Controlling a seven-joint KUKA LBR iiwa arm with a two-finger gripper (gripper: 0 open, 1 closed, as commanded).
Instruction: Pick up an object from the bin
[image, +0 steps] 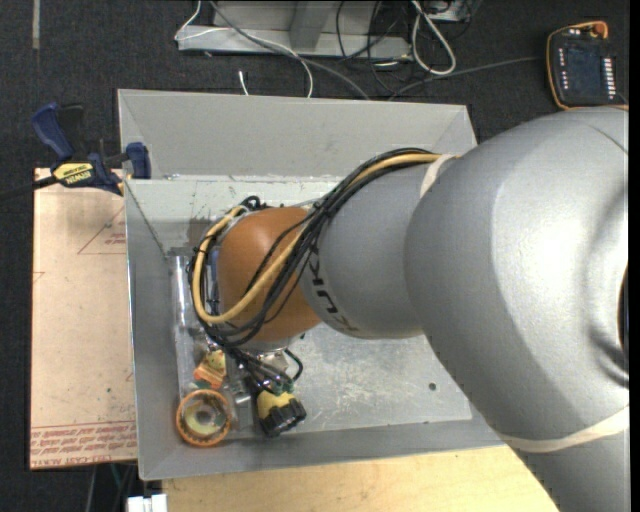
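Arm (480, 250) over bin (300, 130), orange cover (255, 260) half-masking claw (248, 368) (wide or narrow, cannot tell) — tan ring (203, 418), black-yellow piece (281, 413)

The light is even and rather bright and comes from above. The grey arm (520, 260) has a soft pale sheen on its upper side, and under the orange cover (262, 270) it throws a dim shadow into the bin (300, 135).
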